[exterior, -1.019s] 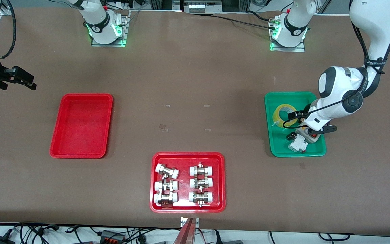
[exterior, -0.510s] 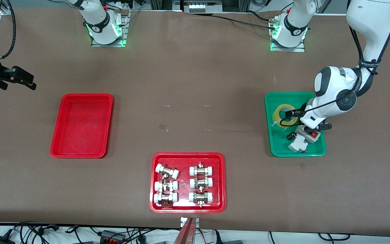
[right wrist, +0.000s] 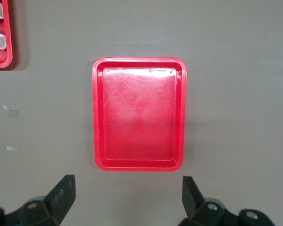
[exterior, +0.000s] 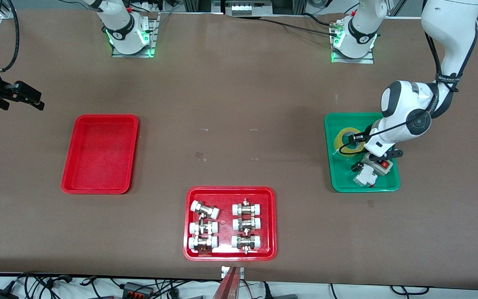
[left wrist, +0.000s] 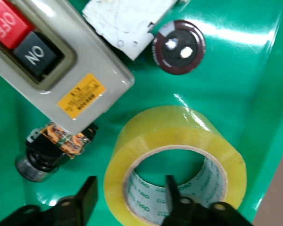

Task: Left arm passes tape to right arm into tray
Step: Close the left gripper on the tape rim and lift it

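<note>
The yellow tape lies flat in the green tray, at the end farther from the front camera. My left gripper is open and low over the tape. One finger is inside the core hole and the other finger is outside the roll's wall. Neither visibly presses the roll. My right gripper is open and empty, and waits in the air by the table's edge at the right arm's end; in the right wrist view it is above bare table beside the plain red tray. That tray is empty.
The green tray also holds a grey ON/OFF switch box, a white part, a dark round cap and a small black and orange part. A red tray of white-capped fittings sits near the front camera.
The left arm's wrist has moved slightly down and sideways over the tape. The right arm has not moved.
</note>
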Robot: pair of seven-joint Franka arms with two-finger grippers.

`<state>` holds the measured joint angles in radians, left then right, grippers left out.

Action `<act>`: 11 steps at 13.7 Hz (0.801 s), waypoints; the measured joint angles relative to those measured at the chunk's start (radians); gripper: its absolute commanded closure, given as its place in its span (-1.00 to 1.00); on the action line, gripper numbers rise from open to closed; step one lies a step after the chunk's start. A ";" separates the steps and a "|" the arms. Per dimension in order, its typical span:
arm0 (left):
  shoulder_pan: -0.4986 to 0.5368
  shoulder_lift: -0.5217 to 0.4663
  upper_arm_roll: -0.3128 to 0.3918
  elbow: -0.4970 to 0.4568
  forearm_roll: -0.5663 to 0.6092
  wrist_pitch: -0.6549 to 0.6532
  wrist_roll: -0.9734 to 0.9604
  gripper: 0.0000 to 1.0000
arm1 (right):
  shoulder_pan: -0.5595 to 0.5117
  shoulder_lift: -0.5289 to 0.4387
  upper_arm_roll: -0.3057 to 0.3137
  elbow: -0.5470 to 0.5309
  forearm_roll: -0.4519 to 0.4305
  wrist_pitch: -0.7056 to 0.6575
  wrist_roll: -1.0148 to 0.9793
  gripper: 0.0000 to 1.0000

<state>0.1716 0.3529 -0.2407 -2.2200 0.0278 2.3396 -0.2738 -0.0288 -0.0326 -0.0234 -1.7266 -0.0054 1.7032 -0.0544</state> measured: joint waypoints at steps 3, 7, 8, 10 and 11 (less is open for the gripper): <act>0.000 0.000 0.001 0.000 0.000 0.000 -0.008 0.56 | 0.000 0.000 0.000 0.000 0.000 0.000 0.000 -1.00; 0.005 -0.001 0.003 0.000 0.001 0.000 -0.012 0.99 | 0.000 0.000 0.000 0.000 0.000 0.000 0.000 -1.00; 0.005 -0.002 0.003 0.000 0.001 -0.001 -0.012 1.00 | 0.000 0.000 0.000 0.000 0.000 0.000 0.000 -1.00; 0.005 -0.009 0.003 0.002 0.001 -0.018 -0.016 1.00 | 0.000 0.000 0.000 0.000 0.000 0.000 0.000 -1.00; 0.007 -0.017 0.003 0.004 0.001 -0.028 -0.020 1.00 | 0.000 0.000 0.000 0.000 0.000 0.000 0.000 -1.00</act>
<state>0.1781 0.3361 -0.2380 -2.2165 0.0292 2.3112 -0.2936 -0.0290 -0.0326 -0.0234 -1.7266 -0.0054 1.7030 -0.0545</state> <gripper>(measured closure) 0.784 0.000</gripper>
